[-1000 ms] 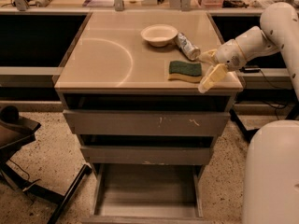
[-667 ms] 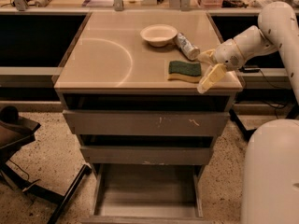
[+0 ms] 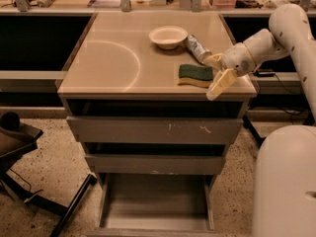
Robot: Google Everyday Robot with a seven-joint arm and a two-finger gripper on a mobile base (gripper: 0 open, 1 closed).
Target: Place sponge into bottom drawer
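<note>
Sponge (image 3: 194, 73): rough dark-green scouring face over soft yellow foam, on a smooth, faintly glossy tan surface (image 3: 113, 58). Gripper (image 3: 211, 78) just right of it, its smooth cream plastic fingers (image 3: 219, 83) spread. Bottom drawer (image 3: 155, 201): matt grey.

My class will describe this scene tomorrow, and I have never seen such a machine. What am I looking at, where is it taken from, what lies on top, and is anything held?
This is a mobile robot with one white arm, reaching in from the right. There is only one view, looking down at the front of a grey drawer cabinet; where the camera is mounted is not known. On top lie a pale bowl, a small container on its side, and a green and yellow sponge near the front right corner. The gripper is at the sponge's right edge with its jaws apart, so nothing is held. Below, the bottom drawer is pulled open.
</note>
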